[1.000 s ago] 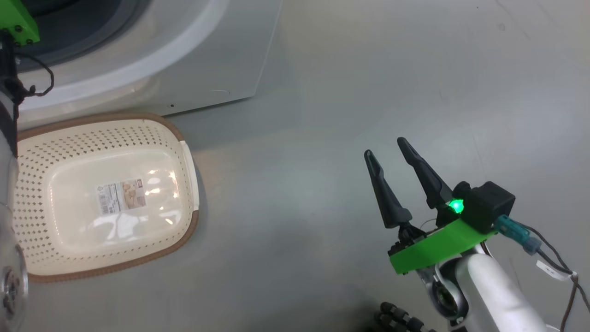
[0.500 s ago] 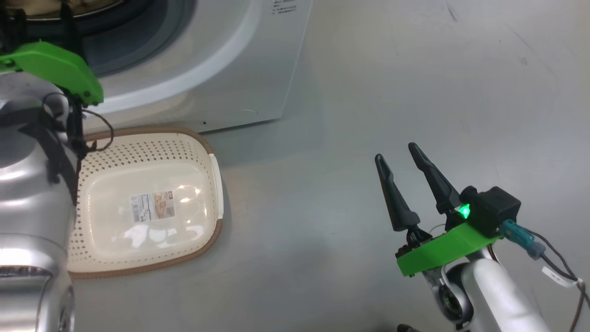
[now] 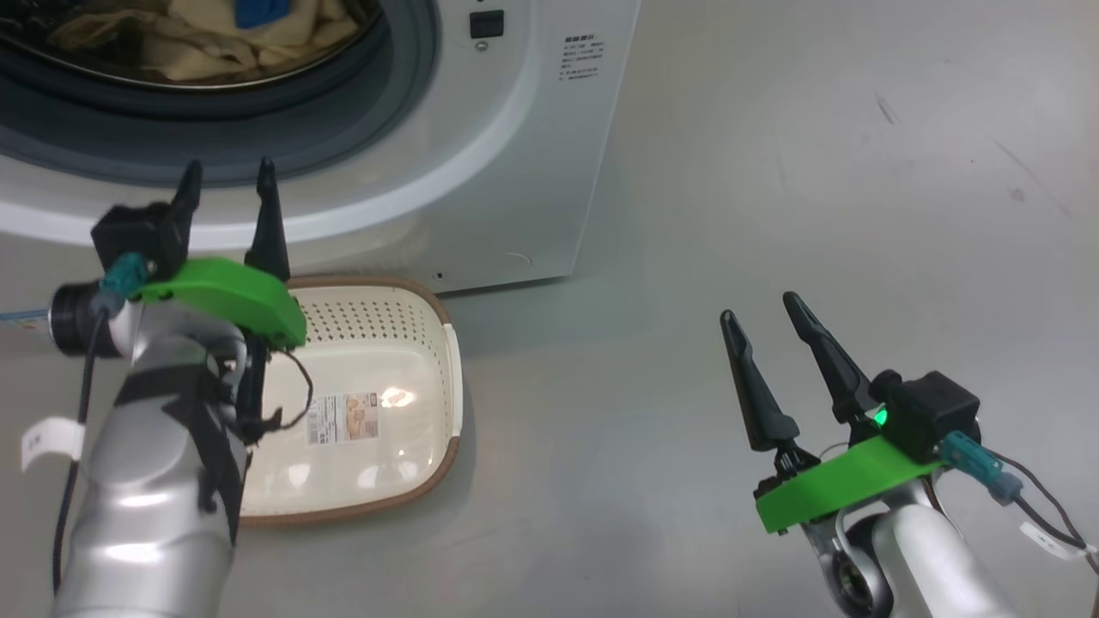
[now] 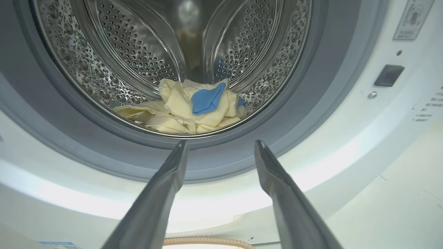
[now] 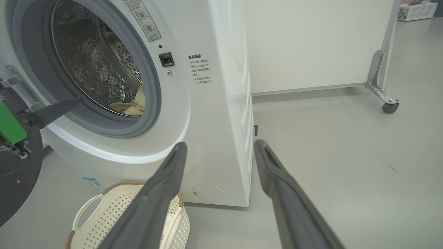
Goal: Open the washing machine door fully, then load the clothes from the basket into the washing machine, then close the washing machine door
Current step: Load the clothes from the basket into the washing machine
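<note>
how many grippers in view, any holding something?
2, both open and empty. Left gripper is in front of the washer's drum opening; right gripper is over the floor, right of the washer.

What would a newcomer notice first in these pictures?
The washing machine stands open at the head view's top left, yellow clothes in its drum. Below it sits the empty basket, the left gripper beside it, the right gripper apart over the floor, both open.

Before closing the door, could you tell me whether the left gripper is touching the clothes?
Apart. In the head view a band of grey door seal separates the left gripper from the clothes.
</note>
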Robot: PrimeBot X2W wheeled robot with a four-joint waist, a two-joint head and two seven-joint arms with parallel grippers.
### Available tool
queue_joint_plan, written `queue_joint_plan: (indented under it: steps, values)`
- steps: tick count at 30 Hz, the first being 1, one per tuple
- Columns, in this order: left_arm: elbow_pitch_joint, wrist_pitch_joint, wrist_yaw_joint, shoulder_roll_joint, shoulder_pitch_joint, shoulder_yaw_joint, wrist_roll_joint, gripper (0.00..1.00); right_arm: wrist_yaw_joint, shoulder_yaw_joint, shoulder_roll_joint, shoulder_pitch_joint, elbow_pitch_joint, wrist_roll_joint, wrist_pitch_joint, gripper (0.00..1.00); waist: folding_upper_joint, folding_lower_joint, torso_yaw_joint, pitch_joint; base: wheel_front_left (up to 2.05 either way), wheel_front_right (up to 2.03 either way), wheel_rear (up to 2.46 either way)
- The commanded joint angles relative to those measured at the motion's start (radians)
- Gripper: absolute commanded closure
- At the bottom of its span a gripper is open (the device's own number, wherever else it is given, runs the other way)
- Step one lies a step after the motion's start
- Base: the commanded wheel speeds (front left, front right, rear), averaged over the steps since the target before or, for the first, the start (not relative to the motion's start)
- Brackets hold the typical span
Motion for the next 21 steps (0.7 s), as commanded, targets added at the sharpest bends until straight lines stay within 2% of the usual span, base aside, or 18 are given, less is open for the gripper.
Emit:
queue_joint_plan:
  steps: [1,10,21]
  values:
    - [-0.086,-0.013,-0.001,0.024,0.047,0.019,0.006,0.00,0.002,0.006,-0.009,0.010,-0.025,-0.010,-0.006,0.00,-0.0001,0.0001,0.021,-0.035,0.00,0.00,0.00]
    - [-0.335,-0.013,0.002,0.002,0.342,0.020,0.029,0.00,0.002,-0.001,-0.009,0.042,-0.016,-0.021,-0.006,0.00,-0.0001,0.0001,0.051,-0.110,0.00,0.00,0.00]
    - [-0.501,-0.013,0.009,-0.023,0.530,0.087,0.033,0.00,0.002,-0.007,-0.009,0.067,-0.008,-0.027,-0.006,0.00,-0.0001,0.0001,0.075,-0.165,0.00,0.00,0.00]
